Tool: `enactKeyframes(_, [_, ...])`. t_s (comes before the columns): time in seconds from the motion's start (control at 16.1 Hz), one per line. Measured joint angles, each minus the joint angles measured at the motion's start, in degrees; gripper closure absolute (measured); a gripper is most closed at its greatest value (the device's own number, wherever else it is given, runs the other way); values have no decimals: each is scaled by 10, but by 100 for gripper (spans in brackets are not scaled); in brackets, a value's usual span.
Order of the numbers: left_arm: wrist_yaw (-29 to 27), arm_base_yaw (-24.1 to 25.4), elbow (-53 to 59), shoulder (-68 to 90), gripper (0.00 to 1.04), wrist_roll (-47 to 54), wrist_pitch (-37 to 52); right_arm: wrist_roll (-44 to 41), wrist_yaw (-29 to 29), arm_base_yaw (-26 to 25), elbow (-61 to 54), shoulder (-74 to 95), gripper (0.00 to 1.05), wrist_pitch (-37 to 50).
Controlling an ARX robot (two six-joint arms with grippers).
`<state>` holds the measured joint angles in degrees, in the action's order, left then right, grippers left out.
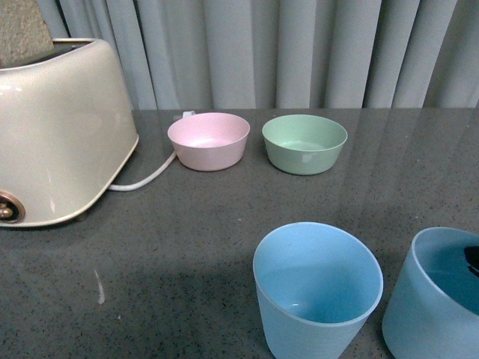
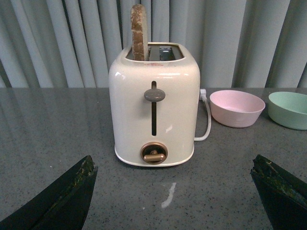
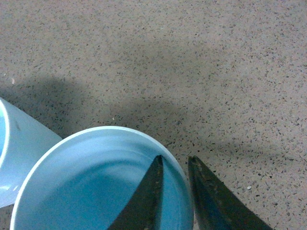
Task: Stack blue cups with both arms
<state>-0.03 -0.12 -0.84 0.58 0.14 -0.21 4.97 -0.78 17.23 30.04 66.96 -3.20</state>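
Note:
One blue cup [image 1: 318, 292] stands upright at the front middle of the grey table, empty. A second blue cup [image 1: 434, 299] is at the front right; my right gripper [image 3: 175, 165] is shut on its rim [image 3: 184, 182], one finger inside and one outside. A dark bit of that gripper [image 1: 471, 259] shows inside the cup in the front view. The first cup's side [image 3: 21, 143] shows beside it in the right wrist view. My left gripper [image 2: 172, 165] is open and empty, fingers [image 2: 72, 191] wide apart low over the table, facing the toaster. No cup shows in the left wrist view.
A cream toaster [image 1: 56, 131] with a slice of bread stands at the back left, its white cord [image 1: 146, 179] trailing toward a shallow pink bowl [image 1: 209, 140]. A shallow green bowl [image 1: 304, 143] sits beside it. Grey curtains hang behind.

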Motion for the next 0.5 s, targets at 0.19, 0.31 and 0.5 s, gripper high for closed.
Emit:
enactKeyframes(0.19, [0, 0, 0, 0, 7, 0, 0, 8, -10, -9, 10, -19, 103, -19])
enactKeyframes(0.31, [0, 0, 0, 0, 7, 0, 0, 8, -9, -20, 26, -48, 103, -35])
enactKeyframes(0.5, [0, 0, 0, 0, 7, 0, 0, 8, -14, -8, 91, -114, 103, -76])
